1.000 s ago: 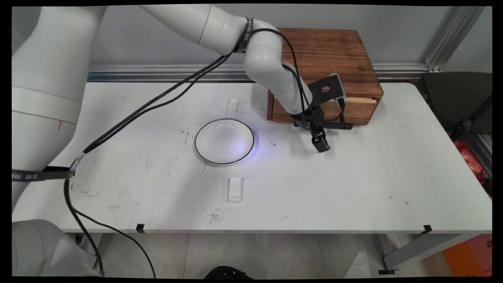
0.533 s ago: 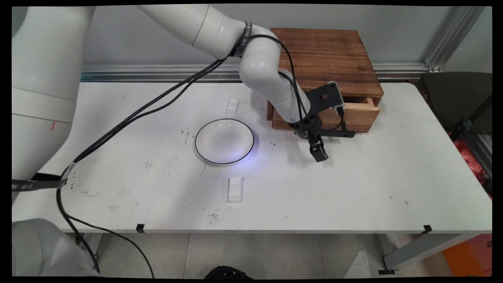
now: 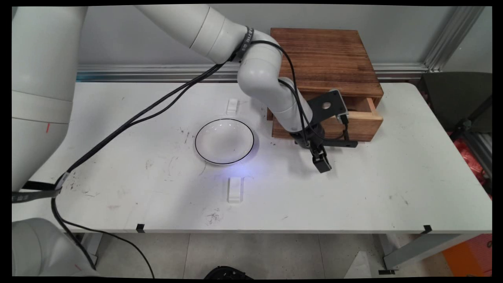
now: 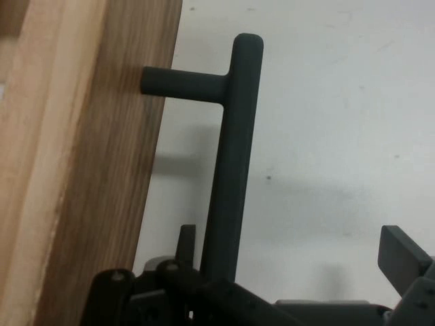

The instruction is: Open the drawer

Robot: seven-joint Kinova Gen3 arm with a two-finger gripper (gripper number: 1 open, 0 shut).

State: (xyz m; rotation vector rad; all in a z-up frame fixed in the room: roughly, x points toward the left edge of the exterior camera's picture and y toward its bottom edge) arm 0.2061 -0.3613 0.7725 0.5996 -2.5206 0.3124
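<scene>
1. The black bar handle (image 3: 346, 144) (image 4: 234, 149) is sitting on the front of the drawer (image 3: 365, 127), held off the wood by short posts. The drawer is standing partly out of the wooden box (image 3: 326, 55), at the far right of the table (image 3: 353, 196).
2. The handle is looking rigid, slim and smooth. It is judged to be best held across the bar's middle, between the posts, where the pads would be less likely to slip along it.
3. The drawer is looking light, so the box may be sliding on the table under a pull.
4. The gripper (image 3: 323, 164) (image 4: 292, 244) is straddling the bar with its fingers spread. In the hand view, one finger (image 4: 187, 238) is lying just beside the bar and the other (image 4: 401, 255) is standing well apart from it. Nothing is being held.
5. A white bowl with a black rim (image 3: 224, 141) is sitting to the left of the box, well apart from the gripper.
6. Two small white blocks (image 3: 235, 190) (image 3: 232, 106) are lying near and far of the bowl.
</scene>
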